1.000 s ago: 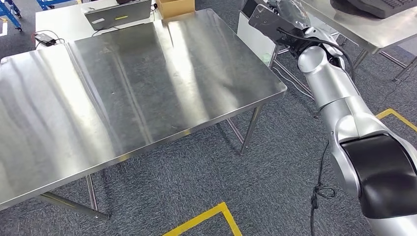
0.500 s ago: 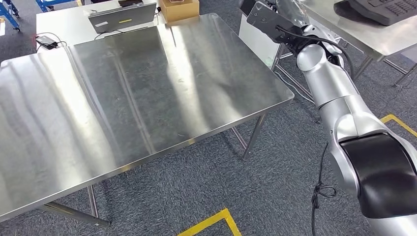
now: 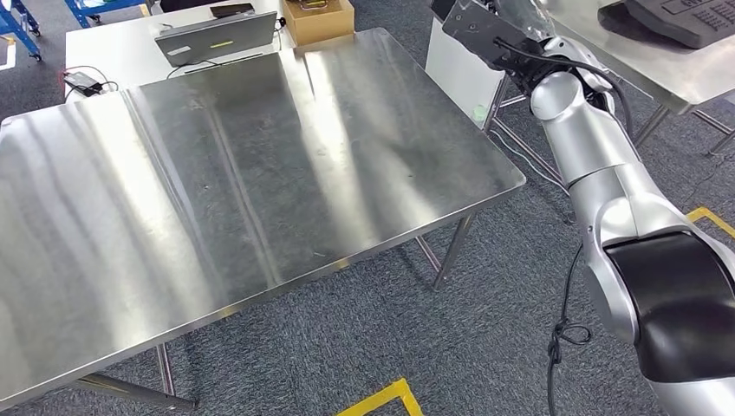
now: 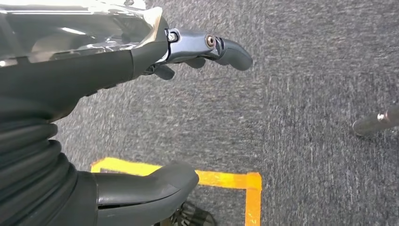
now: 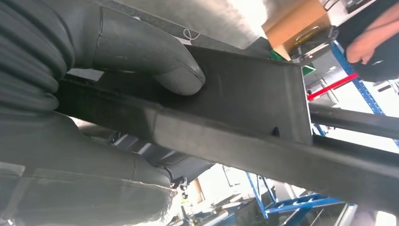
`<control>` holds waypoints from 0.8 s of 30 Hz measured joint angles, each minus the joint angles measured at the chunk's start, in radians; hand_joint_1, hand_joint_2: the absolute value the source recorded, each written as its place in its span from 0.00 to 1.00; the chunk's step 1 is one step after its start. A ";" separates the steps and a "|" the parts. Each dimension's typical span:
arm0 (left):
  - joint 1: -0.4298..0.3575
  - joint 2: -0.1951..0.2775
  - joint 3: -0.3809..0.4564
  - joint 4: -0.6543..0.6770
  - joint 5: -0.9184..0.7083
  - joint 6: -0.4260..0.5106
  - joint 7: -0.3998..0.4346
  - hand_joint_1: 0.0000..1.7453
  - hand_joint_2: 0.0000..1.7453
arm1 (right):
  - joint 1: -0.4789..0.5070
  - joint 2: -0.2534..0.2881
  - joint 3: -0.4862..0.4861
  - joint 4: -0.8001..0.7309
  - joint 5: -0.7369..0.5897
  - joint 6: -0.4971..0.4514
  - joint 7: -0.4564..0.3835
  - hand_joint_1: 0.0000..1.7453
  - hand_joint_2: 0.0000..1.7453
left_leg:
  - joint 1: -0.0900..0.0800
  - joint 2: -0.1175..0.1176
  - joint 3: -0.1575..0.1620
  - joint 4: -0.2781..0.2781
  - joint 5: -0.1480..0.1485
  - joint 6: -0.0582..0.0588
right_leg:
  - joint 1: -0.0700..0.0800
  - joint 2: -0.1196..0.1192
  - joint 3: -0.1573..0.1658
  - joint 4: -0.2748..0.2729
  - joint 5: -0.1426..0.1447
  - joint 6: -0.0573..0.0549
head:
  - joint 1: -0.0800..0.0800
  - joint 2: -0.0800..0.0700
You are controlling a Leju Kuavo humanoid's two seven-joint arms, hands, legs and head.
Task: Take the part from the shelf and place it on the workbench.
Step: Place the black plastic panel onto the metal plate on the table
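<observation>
The bench [image 3: 260, 173] is a bare stainless-steel top on thin metal legs, with pale streaks of glare running across the sheet. It stands on dark grey carpet [image 3: 485, 329] marked with yellow floor tape [image 3: 381, 397].

Behind the bench, a white bench [image 3: 130, 39] carries an open laptop [image 3: 217, 36], a black adapter [image 3: 80, 81] with its cable, and a cardboard box [image 3: 319, 19]. A blue frame [image 3: 17, 22] stands at the far left corner. A white panel [image 3: 464, 74] stands on the floor beside the bench's far right corner. Another steel bench [image 3: 641, 48] on the right carries a dark object [image 3: 685, 17] that is cut off by the picture edge.

The right arm [image 3: 598, 173] reaches forward past the right edge of the bench. The right hand [image 5: 117, 94] grips the part [image 3: 485, 35], a flat dark panel with a raised rim; in the right wrist view the thumb [image 5: 155, 61] presses on its flat face and the other fingers wrap beneath it. The part is held in the air beyond the far right corner of the bench, not touching it. A person's arm [image 5: 371, 44] shows in the background of the right wrist view.

The left hand [image 4: 117, 61] hangs over the carpet and tape, fingers apart and holding nothing.
</observation>
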 joint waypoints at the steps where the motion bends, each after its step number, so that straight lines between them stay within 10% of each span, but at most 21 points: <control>1: 0.000 0.000 0.000 0.000 0.000 0.000 0.000 0.00 1.00 | -0.002 0.000 0.000 0.001 0.000 0.002 0.000 1.00 1.00 | 0.000 0.001 0.001 -0.003 0.000 0.000 | 0.001 0.001 0.000 0.000 -0.001 -0.002 | 0.000 0.000; 24: 0.000 0.001 0.002 0.000 -0.001 -0.001 -0.011 0.00 1.00 | 0.022 0.001 0.005 0.047 0.014 -0.060 -0.031 1.00 1.00 | -0.010 0.001 0.003 -0.005 -0.002 -0.011 | -0.001 0.001 0.004 0.000 -0.004 -0.013 | 0.000 0.000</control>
